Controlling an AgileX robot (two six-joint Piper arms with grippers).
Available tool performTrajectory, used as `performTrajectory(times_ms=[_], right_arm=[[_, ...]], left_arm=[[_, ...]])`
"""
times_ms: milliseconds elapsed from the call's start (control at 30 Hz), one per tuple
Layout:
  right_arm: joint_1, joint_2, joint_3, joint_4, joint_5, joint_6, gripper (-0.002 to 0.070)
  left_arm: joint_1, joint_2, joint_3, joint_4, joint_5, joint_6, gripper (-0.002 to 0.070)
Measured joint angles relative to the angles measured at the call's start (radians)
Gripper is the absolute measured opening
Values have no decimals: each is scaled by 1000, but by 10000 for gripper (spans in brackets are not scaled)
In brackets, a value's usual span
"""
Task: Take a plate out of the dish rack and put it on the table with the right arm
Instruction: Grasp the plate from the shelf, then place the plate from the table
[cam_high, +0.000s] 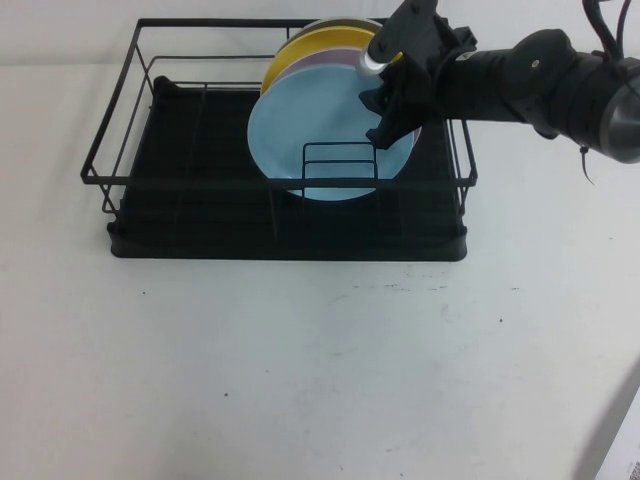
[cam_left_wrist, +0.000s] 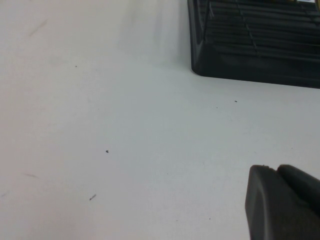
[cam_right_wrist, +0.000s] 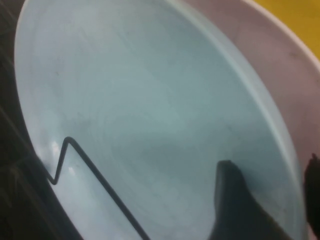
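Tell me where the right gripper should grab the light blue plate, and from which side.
Grip the plate at its upper right rim, coming from the right. It stands on edge at the front of the stack in the dish rack, so only its rim is free. The right gripper is there, jaws straddling the rim. The left gripper sits over the table.
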Motion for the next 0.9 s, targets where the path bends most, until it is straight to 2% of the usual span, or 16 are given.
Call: performTrajectory(times_ms=[333,700,900], right_arm=[[0,0,0,-10,-7,-15,54],[-7,-125,0,-32,73,-16,47],[-7,-261,0,-184,153,169,38]], left_arm=[[0,0,0,0,0,0,-4],[0,0,0,0,0,0,-4],[0,0,0,0,0,0,-4]])
